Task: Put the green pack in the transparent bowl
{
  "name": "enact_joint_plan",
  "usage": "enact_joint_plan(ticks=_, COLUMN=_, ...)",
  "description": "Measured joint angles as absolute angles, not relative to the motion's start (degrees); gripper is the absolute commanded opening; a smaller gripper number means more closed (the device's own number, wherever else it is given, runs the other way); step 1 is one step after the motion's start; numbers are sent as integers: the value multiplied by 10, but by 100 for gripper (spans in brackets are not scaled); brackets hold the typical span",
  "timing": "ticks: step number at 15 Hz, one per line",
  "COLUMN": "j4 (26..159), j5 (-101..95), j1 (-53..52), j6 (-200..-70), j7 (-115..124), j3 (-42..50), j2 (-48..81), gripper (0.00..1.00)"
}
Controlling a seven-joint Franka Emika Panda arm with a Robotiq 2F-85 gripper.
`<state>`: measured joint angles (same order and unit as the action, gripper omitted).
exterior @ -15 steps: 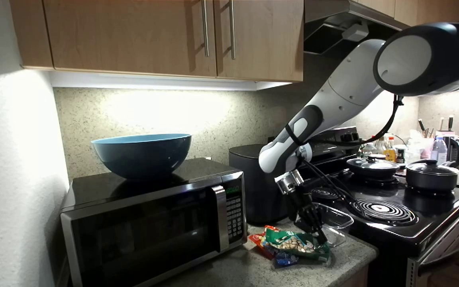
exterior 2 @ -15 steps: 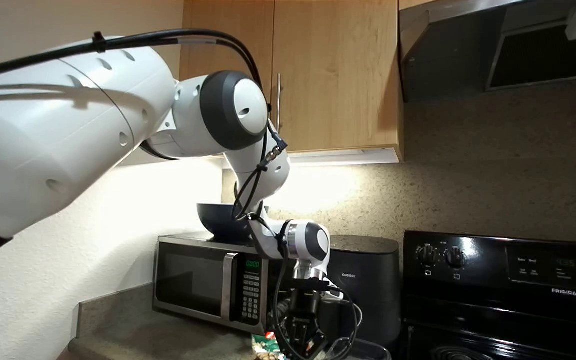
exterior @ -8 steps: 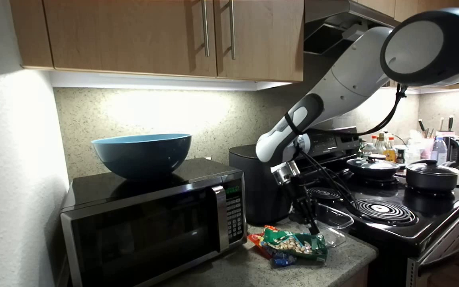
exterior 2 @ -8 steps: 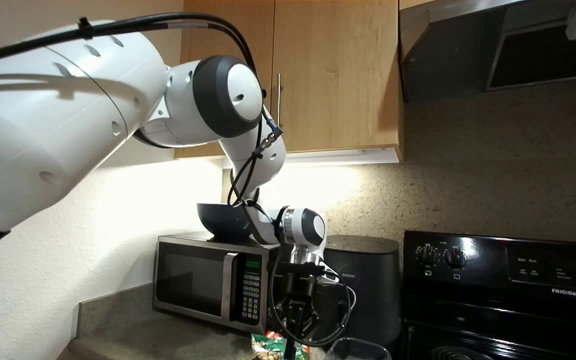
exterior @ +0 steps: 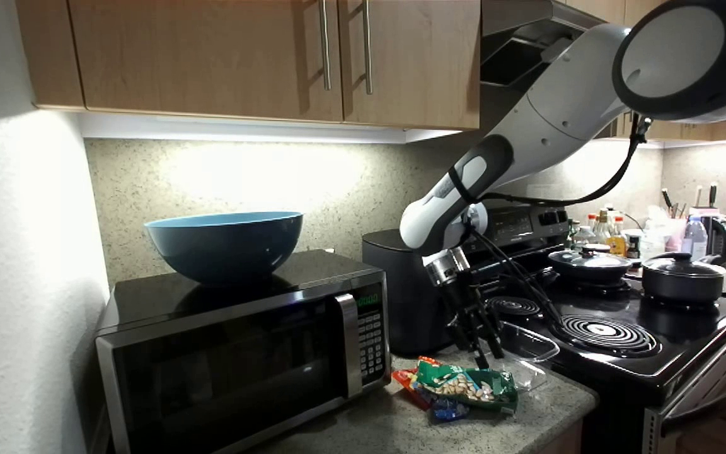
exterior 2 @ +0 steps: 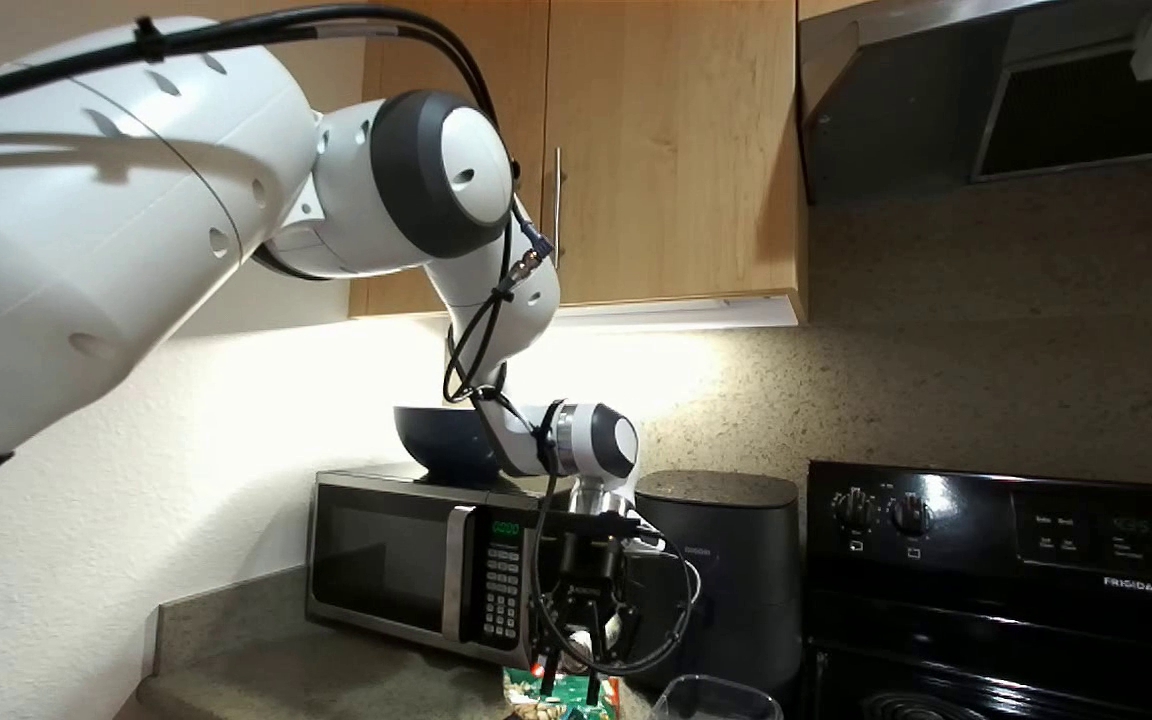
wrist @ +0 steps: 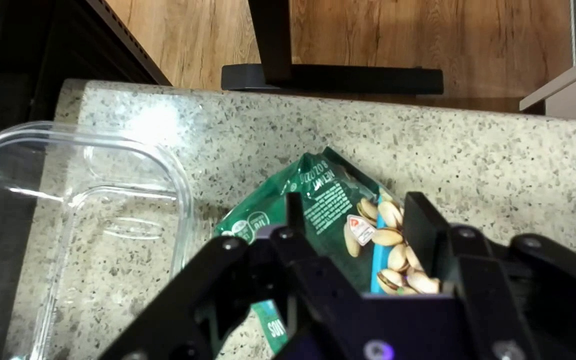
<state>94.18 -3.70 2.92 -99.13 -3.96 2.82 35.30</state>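
Note:
The green pack point(exterior: 457, 383) lies on the counter beside the microwave, over other packets. It shows in an exterior view point(exterior 2: 526, 685) and in the wrist view point(wrist: 328, 205), with pistachios printed on it. My gripper point(exterior: 490, 360) is open just above the pack in an exterior view. In the wrist view the fingertips point(wrist: 295, 205) of my gripper point(wrist: 353, 197) stand apart with the pack below and between them, and part of the pack is hidden by the gripper. My gripper point(exterior 2: 571, 694) also shows there. The transparent bowl point(wrist: 185, 200), a clear container, stands beside the pack, also in both exterior views point(exterior: 557, 350) point(exterior 2: 716, 680).
An orange-red packet point(exterior: 406, 378) and a blue packet point(exterior: 450, 410) lie under the pack. The microwave point(exterior: 237, 366) with the large blue bowl point(exterior: 224, 249) and the black air fryer point(exterior: 401, 296) stand behind. The stove point(exterior: 621, 366) borders the counter, whose front edge point(wrist: 348, 102) is near.
My gripper has risen off the pack and shifted slightly toward the microwave. Its fingers now show apart where they looked like one; it opened. The pack shifted slightly.

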Motion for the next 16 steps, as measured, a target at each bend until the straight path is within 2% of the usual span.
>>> enact_joint_plan(ticks=2, j4=928, j5=-40, j1=29, j6=-987, j7=-63, j3=27, j2=380, gripper=97)
enact_joint_plan(ticks=5, j4=894, j5=-50, j1=29, j6=-970, j7=-87, j3=26, j2=422, gripper=100)
enact_joint_plan(ticks=6, j4=880, j5=-54, j1=29, j6=-963, j7=-91, j3=26, j2=435, gripper=97)
enact_joint_plan(ticks=7, j4=866, j5=-58, j1=30, j6=-956, j7=-96, j3=26, j2=448, gripper=75)
enact_joint_plan(ticks=8, j4=851, j5=-61, j1=30, j6=-947, j7=-100, j3=26, j2=459, gripper=75)
enact_joint_plan(ticks=16, j4=803, j5=-77, j1=32, j6=-897, j7=-151, j3=24, j2=485, gripper=22)
